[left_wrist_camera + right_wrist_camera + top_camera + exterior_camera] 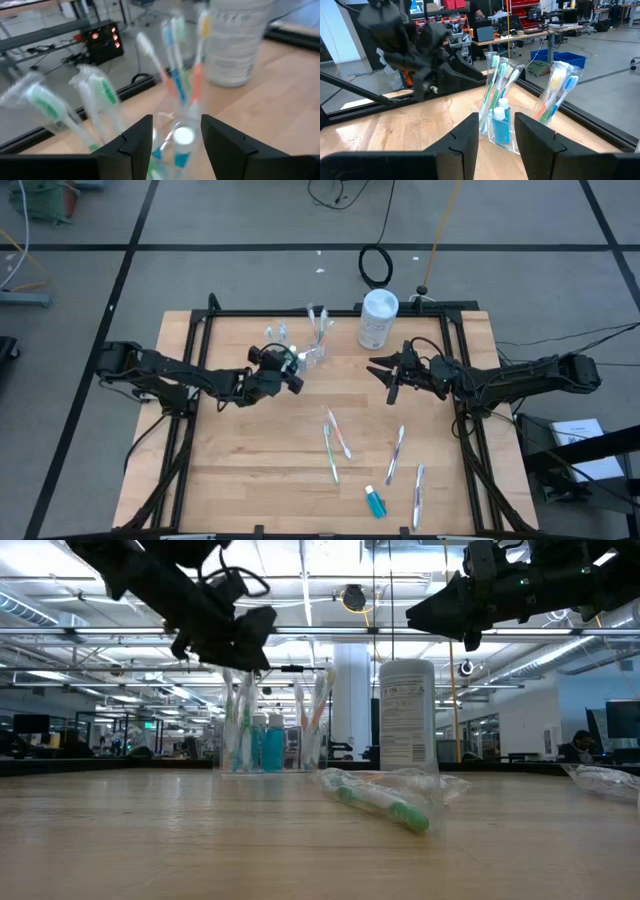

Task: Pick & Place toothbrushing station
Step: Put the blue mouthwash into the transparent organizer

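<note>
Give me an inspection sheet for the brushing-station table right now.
Surface: wooden table, black frame.
Job's things: clear cup upright at back, holding toothbrushes and blue tubes; wrapped toothbrushes and a blue tube lying at front.
Clutter: white canister beside the cup.
Grippers: left gripper at the cup, fingers open; right gripper raised, open, empty.
Cables: loops on floor behind table.
Surroundings: open workshop; person seated far off.

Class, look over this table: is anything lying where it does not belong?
Yes. Several wrapped toothbrushes and one blue tube lie scattered flat on the wooden table, apart from the clear cup that holds the other brushes upright near the white canister. Nothing looks spilled or broken.
</note>
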You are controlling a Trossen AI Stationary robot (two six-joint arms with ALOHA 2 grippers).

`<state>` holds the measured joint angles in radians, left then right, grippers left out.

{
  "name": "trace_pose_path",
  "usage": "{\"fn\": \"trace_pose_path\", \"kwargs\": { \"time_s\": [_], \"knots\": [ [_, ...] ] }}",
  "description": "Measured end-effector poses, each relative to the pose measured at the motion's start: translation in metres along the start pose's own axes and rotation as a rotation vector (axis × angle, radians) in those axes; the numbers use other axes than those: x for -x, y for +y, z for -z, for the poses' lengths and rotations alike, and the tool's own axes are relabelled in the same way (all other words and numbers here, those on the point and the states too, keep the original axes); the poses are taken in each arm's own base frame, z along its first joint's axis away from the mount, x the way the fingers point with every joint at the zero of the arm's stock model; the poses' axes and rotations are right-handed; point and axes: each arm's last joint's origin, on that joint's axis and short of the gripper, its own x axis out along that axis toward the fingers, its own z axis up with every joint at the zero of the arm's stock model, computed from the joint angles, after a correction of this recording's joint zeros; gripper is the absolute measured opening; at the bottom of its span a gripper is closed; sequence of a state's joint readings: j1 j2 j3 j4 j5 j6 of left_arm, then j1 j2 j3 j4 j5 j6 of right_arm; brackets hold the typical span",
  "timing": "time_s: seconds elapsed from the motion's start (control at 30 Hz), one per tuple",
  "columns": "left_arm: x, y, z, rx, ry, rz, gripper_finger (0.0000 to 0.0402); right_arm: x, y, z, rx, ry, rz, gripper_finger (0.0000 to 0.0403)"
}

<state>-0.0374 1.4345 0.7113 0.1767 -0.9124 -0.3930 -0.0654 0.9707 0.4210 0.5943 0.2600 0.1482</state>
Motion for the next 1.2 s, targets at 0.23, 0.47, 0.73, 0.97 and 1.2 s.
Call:
{"fn": "trace_pose_path", "kwargs": {
  "time_s": [0.23,0.47,0.73,0.97,1.2],
  "knots": [
    [0.028,-0.010,-0.008,-0.009,-0.032,0.134,0.0175,0.000,0.001,-0.003,-0.092,-0.034,-0.009,0.0116],
    [0.046,-0.024,-0.006,-0.057,-0.031,0.301,0.0175,0.001,0.007,-0.011,-0.236,-0.090,-0.125,0.0116],
    [0.043,-0.028,-0.016,-0.022,-0.056,0.499,0.0175,-0.002,0.042,-0.023,-0.228,-0.084,-0.264,0.0116],
    [0.034,-0.026,-0.023,-0.011,-0.036,0.686,0.0175,-0.024,0.104,-0.034,-0.083,0.142,-0.306,0.0116],
    [0.031,-0.024,-0.015,-0.057,0.023,0.661,0.0175,-0.037,0.161,-0.009,-0.180,0.573,-0.141,0.0116]
  ]
}}
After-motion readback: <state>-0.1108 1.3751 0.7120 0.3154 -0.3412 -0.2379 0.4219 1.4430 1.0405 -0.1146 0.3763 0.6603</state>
